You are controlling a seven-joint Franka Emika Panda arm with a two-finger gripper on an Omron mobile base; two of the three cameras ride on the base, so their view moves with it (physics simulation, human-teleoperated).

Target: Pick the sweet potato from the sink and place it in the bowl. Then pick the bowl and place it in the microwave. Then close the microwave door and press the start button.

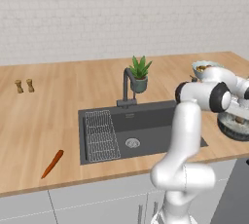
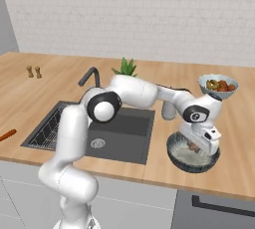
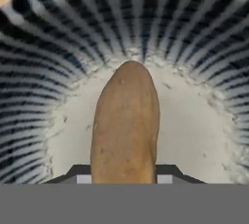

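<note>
Nearest, low in the hand view: stubby tan-orange sweet potato [image 3: 126,125], pinched at its near end between the end effector's [image 3: 124,175] dark fingertips [image 3: 78,172], long axis pointing up the frame. Just beyond: pale speckled floor and ribbed blue-grey wall of the wide round bowl [image 3: 194,33], sweet potato hanging inside the rim.

Right base view, lower right: end effector [image 2: 195,147] lowered into the bowl [image 2: 177,161], which stands on the wooden tabletop [image 2: 234,168] near the front edge, just right of the dark grey rectangular sink [image 2: 127,133]. Farther back, upper right: small pale bowl of red fruit [image 2: 218,85].

Left base view, lower left: thin red-orange carrot [image 1: 52,163] on the tabletop, left of the sink [image 1: 146,125] with its wire rack [image 1: 101,135]. Behind: dark faucet [image 1: 127,87], potted green plant [image 1: 140,74]; far left, two small brown shakers [image 1: 24,86].
</note>
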